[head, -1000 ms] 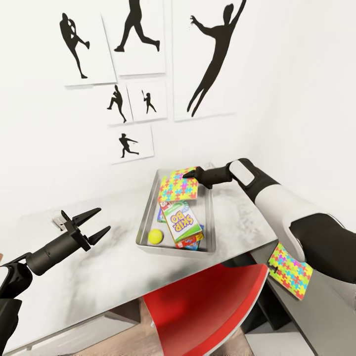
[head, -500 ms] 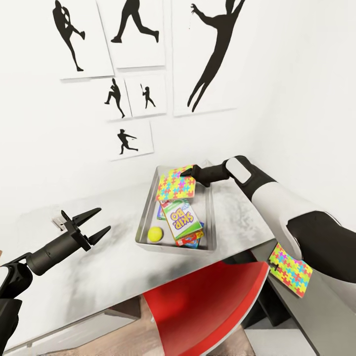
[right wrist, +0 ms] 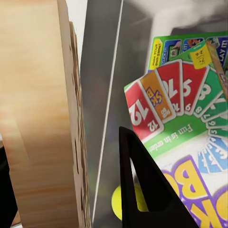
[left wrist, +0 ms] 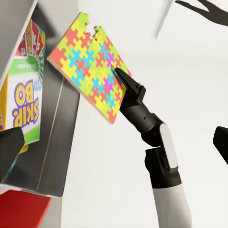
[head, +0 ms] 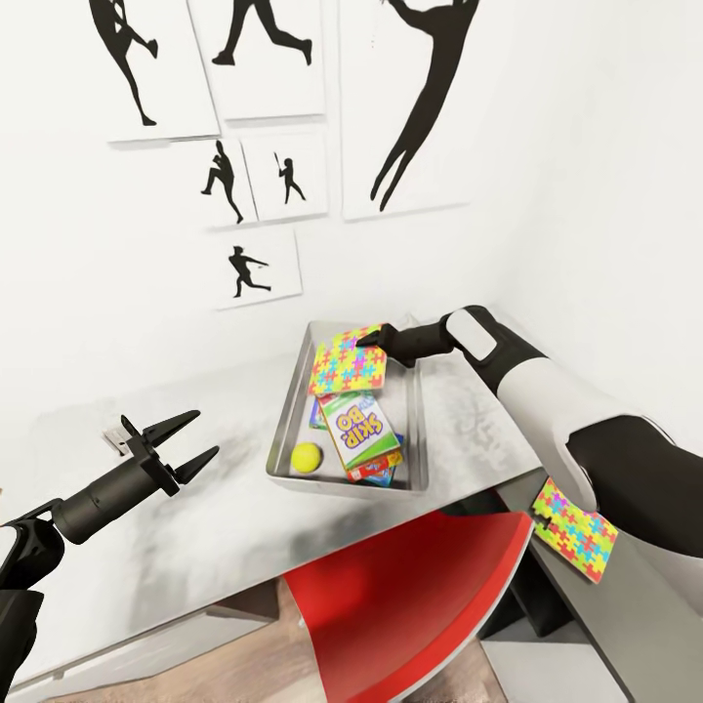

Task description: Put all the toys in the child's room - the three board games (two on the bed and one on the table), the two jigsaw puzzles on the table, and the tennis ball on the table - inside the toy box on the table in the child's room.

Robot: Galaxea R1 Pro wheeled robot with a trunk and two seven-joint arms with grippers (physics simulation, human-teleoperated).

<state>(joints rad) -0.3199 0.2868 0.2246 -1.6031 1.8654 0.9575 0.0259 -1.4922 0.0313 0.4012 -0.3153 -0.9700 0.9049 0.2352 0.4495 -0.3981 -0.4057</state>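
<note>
While the right fingers (head: 369,341) stay clamped on one edge of a jigsaw puzzle (head: 348,362) above the toy box (head: 289,417), the thin, stiff sheet looks light; an edge pinch suits it. The left fingers (head: 186,439) hover apart over the desk (head: 195,527).

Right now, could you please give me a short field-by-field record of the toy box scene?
toy box: on the table, near the wall
in the box: Skip-Bo board game on top of other game boxes, tennis ball beside them
right gripper: jaws shut on a jigsaw puzzle, held tilted over the box's far end
second jigsaw puzzle: outside the box, on a lower surface by the right arm
left gripper: jaws open, holding nothing, above the table
</note>
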